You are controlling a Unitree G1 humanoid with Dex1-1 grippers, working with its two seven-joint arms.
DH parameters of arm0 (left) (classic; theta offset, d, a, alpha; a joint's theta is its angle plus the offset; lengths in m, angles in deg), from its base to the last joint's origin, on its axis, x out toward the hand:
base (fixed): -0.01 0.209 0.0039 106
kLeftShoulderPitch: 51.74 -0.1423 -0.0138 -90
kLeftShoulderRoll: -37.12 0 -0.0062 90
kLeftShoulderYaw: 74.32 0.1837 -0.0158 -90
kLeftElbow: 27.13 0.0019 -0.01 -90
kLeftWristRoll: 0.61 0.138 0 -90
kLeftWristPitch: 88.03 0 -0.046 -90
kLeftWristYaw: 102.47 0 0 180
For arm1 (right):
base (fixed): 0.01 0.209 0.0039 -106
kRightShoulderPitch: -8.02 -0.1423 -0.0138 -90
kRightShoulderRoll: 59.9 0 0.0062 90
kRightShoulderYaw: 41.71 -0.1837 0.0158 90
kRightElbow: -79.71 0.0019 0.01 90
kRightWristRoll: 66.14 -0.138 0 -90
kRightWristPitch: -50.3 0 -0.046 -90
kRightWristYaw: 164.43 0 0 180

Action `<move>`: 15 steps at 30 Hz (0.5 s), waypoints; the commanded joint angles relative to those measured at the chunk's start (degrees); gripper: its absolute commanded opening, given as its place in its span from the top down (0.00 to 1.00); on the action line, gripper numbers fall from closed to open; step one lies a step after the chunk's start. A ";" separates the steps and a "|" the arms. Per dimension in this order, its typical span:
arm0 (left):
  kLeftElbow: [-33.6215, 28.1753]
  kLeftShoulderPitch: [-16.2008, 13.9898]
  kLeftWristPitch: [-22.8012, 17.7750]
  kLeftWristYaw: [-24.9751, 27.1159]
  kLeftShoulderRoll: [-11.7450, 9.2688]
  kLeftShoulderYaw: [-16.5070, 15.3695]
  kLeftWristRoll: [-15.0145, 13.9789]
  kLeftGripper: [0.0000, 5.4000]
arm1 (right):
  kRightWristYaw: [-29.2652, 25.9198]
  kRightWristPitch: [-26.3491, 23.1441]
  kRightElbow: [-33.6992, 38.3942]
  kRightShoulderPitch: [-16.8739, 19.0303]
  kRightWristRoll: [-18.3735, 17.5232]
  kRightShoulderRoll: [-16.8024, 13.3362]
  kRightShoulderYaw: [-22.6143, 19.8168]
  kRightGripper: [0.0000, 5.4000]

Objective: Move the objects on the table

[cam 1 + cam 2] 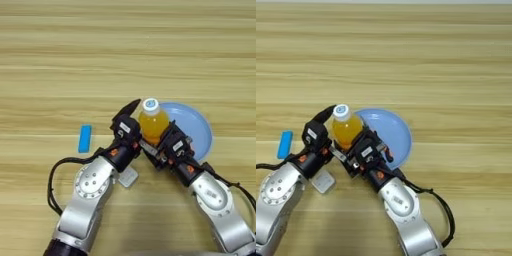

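Juice bottle (152, 125) with its white cap stands just below the middle of the left eye view, at the left rim of the light-blue plate (197, 125), and both grippers meet on it. From the lower left, the left gripper (131, 120) reaches up with one black finger (131, 107) curving beside the cap; how its fingers are set on the bottle cannot be told. From the lower right, the right gripper (159, 145) presses against the bottle's lower part, its fingers hidden, so its state cannot be told either. A blue bar (85, 138) lies well to the left on the table (125, 50), and a white block (128, 176) sits under the left arm. In the right eye view the bottle (346, 127) stands left of centre, the plate (393, 132) to its right, the bar (285, 144) near the left edge and the block (323, 181) below the left gripper (323, 131).
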 commanded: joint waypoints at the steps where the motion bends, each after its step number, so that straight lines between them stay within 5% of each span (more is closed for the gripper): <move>1: -1.09 0.30 -0.69 0.77 0.11 -0.33 -1.54 0.00 | 1.25 -0.50 -0.26 -1.75 -0.09 0.77 -1.16 0.36; 6: -1.90 0.30 -1.23 2.30 -0.44 -1.15 -3.89 0.00 | 2.26 -0.50 -0.57 -2.27 -0.33 1.03 -2.30 0.36; 15: -4.36 -0.05 -2.84 8.06 -1.17 -3.40 -12.99 0.00 | 4.99 -0.85 -1.99 -3.59 0.14 1.39 -5.08 0.36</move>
